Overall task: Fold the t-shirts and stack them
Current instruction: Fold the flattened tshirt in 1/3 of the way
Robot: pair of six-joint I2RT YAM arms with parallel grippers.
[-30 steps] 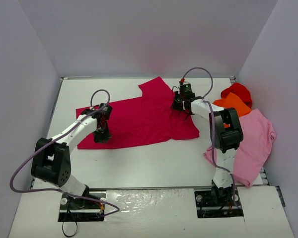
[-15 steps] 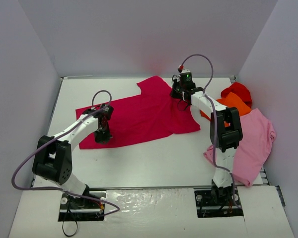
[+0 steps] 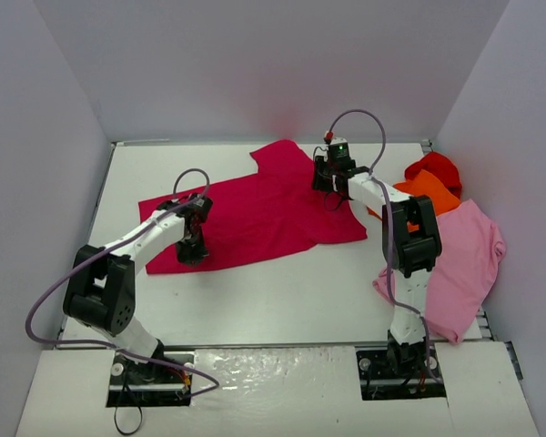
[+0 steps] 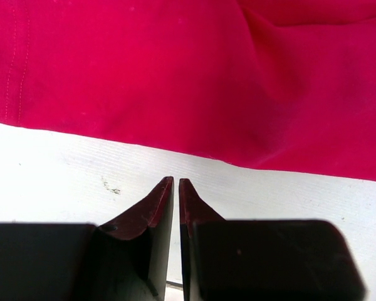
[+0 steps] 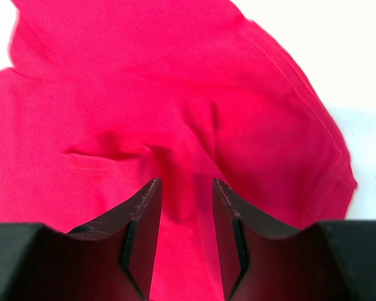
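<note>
The large crimson t-shirt (image 3: 264,214) lies spread across the middle of the white table (image 3: 282,291), one sleeve pointing to the far wall. My left gripper (image 3: 193,253) hovers at its near-left hem. In the left wrist view that gripper (image 4: 176,180) is shut and empty over bare table, just short of the crimson hem (image 4: 194,81). My right gripper (image 3: 331,185) stands over the shirt's far right part. Seen from the right wrist, this gripper (image 5: 186,182) is open, with rumpled crimson cloth (image 5: 175,94) lying loose beneath.
At the right edge of the table a light pink t-shirt (image 3: 464,259) lies crumpled. An orange one (image 3: 428,189) and a bright red one (image 3: 434,167) are bunched behind it. Grey walls close in the table on three sides.
My right gripper drew the shirt's right part toward the far wall, then opened and let the cloth go. My left gripper edged slightly right and stayed shut.
</note>
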